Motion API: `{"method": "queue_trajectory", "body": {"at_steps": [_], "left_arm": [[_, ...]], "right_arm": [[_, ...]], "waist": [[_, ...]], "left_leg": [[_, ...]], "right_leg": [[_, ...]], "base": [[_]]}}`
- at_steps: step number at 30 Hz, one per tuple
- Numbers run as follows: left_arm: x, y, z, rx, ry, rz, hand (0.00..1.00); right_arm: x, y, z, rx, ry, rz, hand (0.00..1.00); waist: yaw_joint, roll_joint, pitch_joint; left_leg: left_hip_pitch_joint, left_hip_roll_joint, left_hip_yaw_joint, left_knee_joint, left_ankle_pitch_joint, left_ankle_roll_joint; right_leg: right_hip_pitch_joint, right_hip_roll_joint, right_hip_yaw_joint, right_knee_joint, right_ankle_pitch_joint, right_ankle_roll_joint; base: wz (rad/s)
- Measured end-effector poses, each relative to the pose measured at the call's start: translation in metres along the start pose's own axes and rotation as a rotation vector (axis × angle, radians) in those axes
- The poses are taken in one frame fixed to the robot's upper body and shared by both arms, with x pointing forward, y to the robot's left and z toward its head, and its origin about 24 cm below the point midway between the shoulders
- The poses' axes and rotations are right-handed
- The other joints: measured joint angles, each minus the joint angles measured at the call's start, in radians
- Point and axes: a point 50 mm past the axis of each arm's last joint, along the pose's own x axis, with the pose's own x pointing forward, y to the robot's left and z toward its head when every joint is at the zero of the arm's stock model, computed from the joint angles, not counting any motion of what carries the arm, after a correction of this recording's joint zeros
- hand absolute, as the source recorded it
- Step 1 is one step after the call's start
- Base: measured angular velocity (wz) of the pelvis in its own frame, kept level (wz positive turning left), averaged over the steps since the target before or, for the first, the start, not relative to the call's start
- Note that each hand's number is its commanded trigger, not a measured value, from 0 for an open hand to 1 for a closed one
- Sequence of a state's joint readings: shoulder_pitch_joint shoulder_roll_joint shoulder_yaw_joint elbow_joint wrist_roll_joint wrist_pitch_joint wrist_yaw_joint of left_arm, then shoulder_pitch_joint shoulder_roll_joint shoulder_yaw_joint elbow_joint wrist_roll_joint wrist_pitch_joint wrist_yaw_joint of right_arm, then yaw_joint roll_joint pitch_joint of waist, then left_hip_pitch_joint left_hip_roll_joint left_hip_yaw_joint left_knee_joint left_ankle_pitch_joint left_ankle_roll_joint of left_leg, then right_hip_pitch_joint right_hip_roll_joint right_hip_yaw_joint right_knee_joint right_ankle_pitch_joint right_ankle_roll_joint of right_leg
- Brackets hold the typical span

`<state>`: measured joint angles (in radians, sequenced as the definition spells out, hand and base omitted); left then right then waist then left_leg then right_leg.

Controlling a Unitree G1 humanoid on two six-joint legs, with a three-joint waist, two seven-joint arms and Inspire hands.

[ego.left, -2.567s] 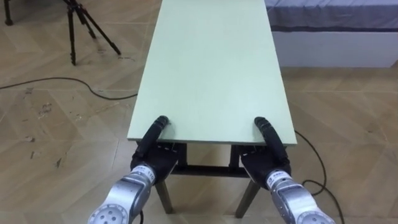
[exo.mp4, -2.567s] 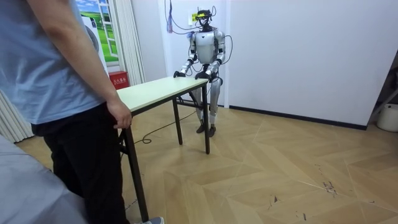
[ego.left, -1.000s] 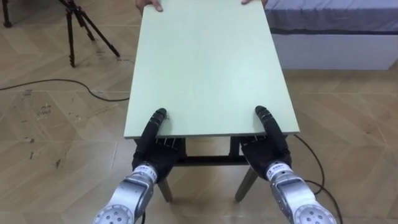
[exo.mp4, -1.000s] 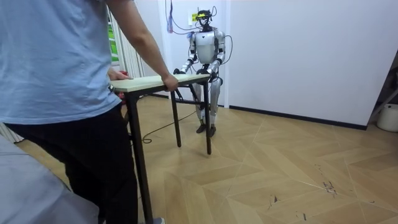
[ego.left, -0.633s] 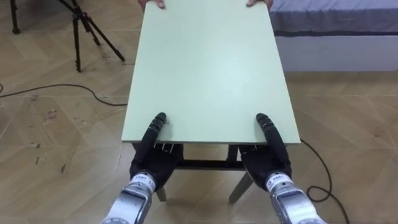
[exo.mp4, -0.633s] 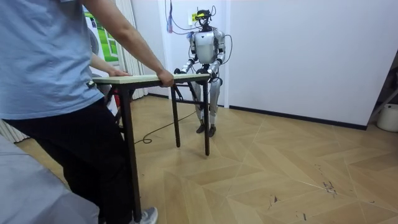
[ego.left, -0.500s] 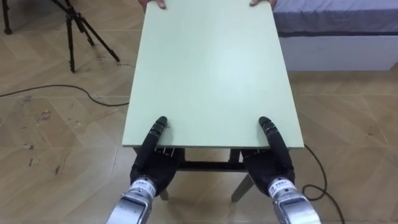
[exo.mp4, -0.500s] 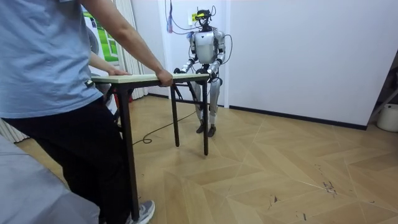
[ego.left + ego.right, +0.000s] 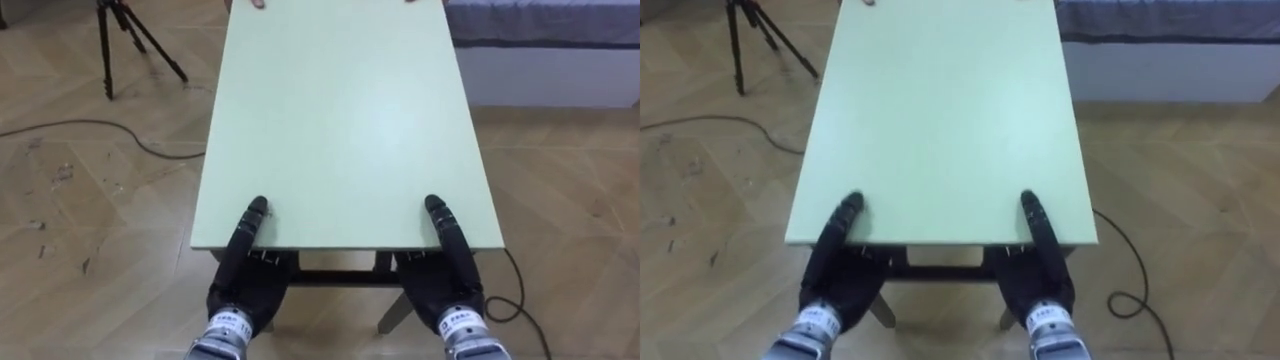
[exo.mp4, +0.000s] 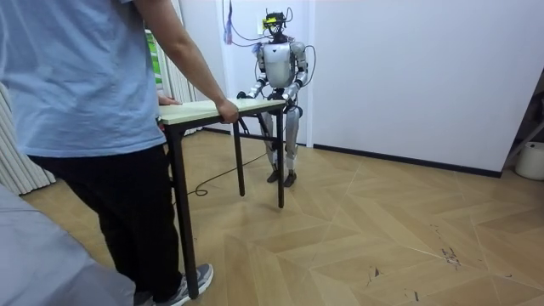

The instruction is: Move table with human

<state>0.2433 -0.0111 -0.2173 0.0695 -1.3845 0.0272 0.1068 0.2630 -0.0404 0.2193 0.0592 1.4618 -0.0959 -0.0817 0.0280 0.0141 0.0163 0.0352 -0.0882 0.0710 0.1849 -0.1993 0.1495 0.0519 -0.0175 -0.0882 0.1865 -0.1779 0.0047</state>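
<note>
So the whole thing hinges on how the pale green rectangular table (image 9: 340, 120) lies relative to the robot. Its long axis runs straight away from the robot toward the person (image 10: 85, 127) at the far short end, whose fingertips (image 9: 258, 4) just poke over that edge in the eye view. In the room view the person has a hand (image 10: 227, 111) wrapped on the corner. The robot stands at the other short end, by the white wall (image 10: 408, 68). The left hand (image 9: 248, 270) sits just in from the near left corner and the right hand (image 9: 445, 270) just in from the near right corner. They're level with each other, so neither is nearer. Each thumb lies flat on top of the worktop pointing down its length, while the palm and the rest of the fingers tuck under the near edge. So both hands are clamped on that edge, though how tightly they curl underneath I can't tell. I also can't tell if the legs are clear of the wooden floor (image 9: 80, 230). My guess is any push or pull has to go along that long axis with both hands matched, or the far end will swing. There's a black tripod (image 9: 125, 40) off to the left and a bed with a grey cover (image 9: 560, 30) close on the right, so there isn't much room for yaw.
</note>
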Motion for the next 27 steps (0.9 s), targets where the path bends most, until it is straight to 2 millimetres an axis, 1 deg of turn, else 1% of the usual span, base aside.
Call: {"method": "queue_trajectory", "body": {"at_steps": [5,7,9,13,14,16,18,19,20,21,22,23,24,25,26,27], "left_arm": [[-0.002,0.000,-0.004,-0.006,0.009,-0.003,1.00],[-0.006,0.003,-0.003,-0.007,0.004,0.002,1.00],[-0.013,0.005,-0.003,-0.007,-0.008,0.007,1.00],[-0.016,0.007,-0.003,-0.002,-0.019,0.012,1.00],[-0.016,0.007,-0.002,0.005,-0.017,0.013,1.00],[-0.016,0.008,-0.003,0.014,-0.011,0.012,1.00],[-0.017,0.008,-0.004,0.022,0.001,0.008,1.00],[-0.017,0.008,-0.005,0.024,0.003,0.008,1.00],[-0.017,0.008,-0.004,0.029,-0.001,0.002,1.00],[-0.018,0.008,-0.003,0.029,-0.006,-0.008,1.00],[-0.019,0.010,-0.004,0.019,-0.003,-0.008,1.00],[-0.019,0.011,-0.003,0.017,-0.003,-0.006,1.00],[-0.020,0.012,-0.003,0.014,-0.001,-0.002,1.00],[-0.022,0.014,-0.003,0.001,-0.003,-0.005,1.00],[-0.023,0.014,-0.003,-0.006,-0.005,-0.004,1.00],[-0.025,0.017,-0.003,-0.022,-0.016,0.007,1.00]], "right_arm": [[-0.004,-0.003,0.000,0.002,-0.014,0.028,1.00],[-0.006,-0.004,-0.002,0.002,-0.014,0.031,1.00],[-0.009,-0.007,-0.006,0.006,-0.003,0.033,1.00],[-0.012,-0.010,-0.009,0.016,-0.003,0.029,1.00],[-0.013,-0.011,-0.009,0.025,-0.004,0.026,1.00],[-0.015,-0.014,-0.009,0.045,-0.002,0.021,1.00],[-0.017,-0.017,-0.009,0.065,0.004,0.020,1.00],[-0.018,-0.018,-0.009,0.072,0.005,0.018,1.00],[-0.018,-0.018,-0.009,0.076,0.009,0.022,1.00],[-0.018,-0.017,-0.009,0.074,0.012,0.032,1.00],[-0.019,-0.018,-0.008,0.064,0.015,0.037,1.00],[-0.020,-0.019,-0.007,0.062,0.016,0.038,1.00],[-0.021,-0.020,-0.007,0.059,0.022,0.036,1.00],[-0.021,-0.019,-0.006,0.052,0.025,0.045,1.00],[-0.020,-0.019,-0.007,0.049,0.029,0.047,1.00],[-0.020,-0.019,-0.012,0.047,0.051,0.045,1.00]], "waist": [[-0.002,-0.002,0.0000],[-0.007,-0.005,0.0000],[-0.020,-0.010,-0.0004],[-0.024,-0.013,-0.0004],[-0.024,-0.015,-0.0001],[-0.023,-0.016,0.0005],[-0.023,-0.022,0.0036],[-0.022,-0.022,0.0038],[-0.017,-0.026,0.0053],[-0.012,-0.028,0.0056],[-0.010,-0.017,0.0028],[-0.010,-0.019,0.0004],[-0.007,-0.036,-0.0065],[-0.001,-0.040,-0.0068],[0.001,-0.037,-0.0057],[0.008,-0.011,-0.0060]], "left_leg": [[-0.008,0.002,0.008,0.002,0.000,0.000],[-0.008,0.002,0.008,0.001,0.000,0.000],[-0.006,0.002,0.008,0.002,0.000,0.000],[-0.006,0.002,0.009,0.004,0.000,0.000],[-0.006,0.002,0.010,0.005,-0.001,-0.001],[-0.015,0.005,0.011,0.023,-0.008,-0.015],[-0.034,0.005,-0.001,0.067,-0.011,-0.020],[-0.042,0.006,-0.016,0.086,-0.015,-0.026],[-0.068,0.009,-0.043,0.125,-0.019,-0.034],[-0.102,0.008,-0.053,0.168,-0.027,-0.049],[-0.125,0.012,-0.052,0.201,-0.044,-0.098],[-0.132,0.012,-0.044,0.207,-0.043,-0.147],[-0.137,0.002,-0.051,0.196,-0.018,-0.245],[-0.149,0.011,-0.032,0.238,-0.013,-0.268],[-0.166,0.045,0.011,0.330,-0.030,-0.252],[-0.168,0.163,0.079,0.549,-0.044,-0.233]], "right_leg": [[-0.006,0.001,0.005,0.000,0.000,0.000],[-0.005,0.001,0.004,0.000,0.000,0.000],[-0.003,0.001,0.006,0.001,0.000,0.000],[-0.003,0.001,0.006,0.003,0.000,0.000],[-0.003,0.001,0.005,0.005,-0.001,0.000],[-0.009,0.003,0.005,0.019,-0.004,0.002],[-0.051,0.007,-0.012,0.085,-0.022,0.004],[-0.062,0.011,-0.014,0.095,-0.035,-0.002],[-0.096,0.036,0.008,0.078,-0.031,-0.019],[-0.140,0.059,0.009,0.031,0.006,-0.062],[-0.164,0.068,-0.004,0.037,0.046,-0.082],[-0.169,0.062,-0.015,0.046,0.048,-0.083],[-0.182,0.054,-0.029,0.047,0.056,-0.098],[-0.175,0.038,-0.049,0.009,0.080,-0.114],[-0.164,0.045,-0.051,-0.003,0.082,-0.116],[-0.148,0.084,-0.064,0.004,0.076,-0.126]], "base": [[0.05],[-0.02],[0.02],[0.00],[0.04],[0.05],[0.00],[-0.10],[-0.16],[-0.07],[0.05],[0.04],[-0.16],[-0.26],[-0.36],[-0.26]]}}
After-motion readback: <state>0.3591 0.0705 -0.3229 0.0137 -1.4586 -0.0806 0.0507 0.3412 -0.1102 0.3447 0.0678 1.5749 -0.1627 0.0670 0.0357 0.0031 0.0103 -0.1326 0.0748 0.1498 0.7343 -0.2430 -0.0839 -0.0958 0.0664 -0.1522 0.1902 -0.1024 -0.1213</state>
